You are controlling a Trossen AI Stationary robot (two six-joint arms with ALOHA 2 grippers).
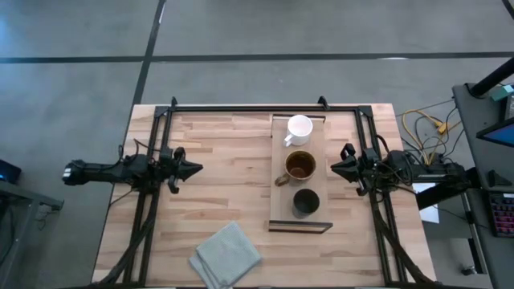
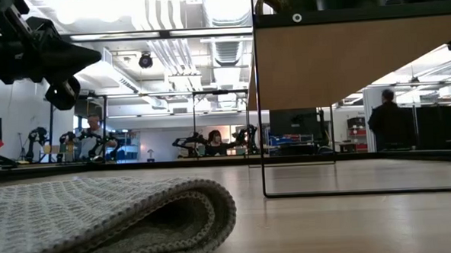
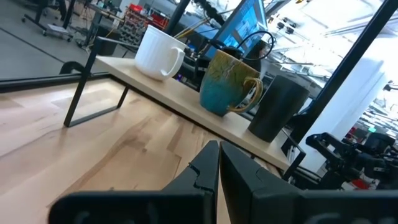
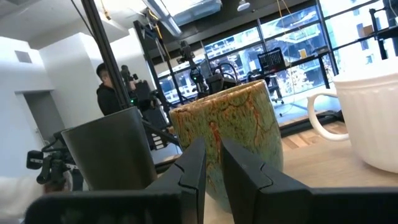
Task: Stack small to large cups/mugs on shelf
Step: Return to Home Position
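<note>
Homing appears the step in hand: white mug (image 1: 299, 128), olive-brown mug (image 1: 300, 165), black cup (image 1: 306, 201) line the shelf (image 1: 281, 210), right of desk centre. Left end effector (image 1: 195, 168) toward left edge, right end effector (image 1: 336, 166) just beside shelf; both clenched, empty. Next: park without nudging shelf.

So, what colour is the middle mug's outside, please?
The middle mug is teal below, mottled olive-green above; clearest in left wrist view.

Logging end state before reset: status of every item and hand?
white mug: upright, shelf's far end
olive mug: upright, mid-shelf
black cup: upright, shelf's near end
shelf: holds all three
grey cloth: folded, on table
left hand: shut, empty, left of shelf
right hand: shut, empty, right of shelf
</note>
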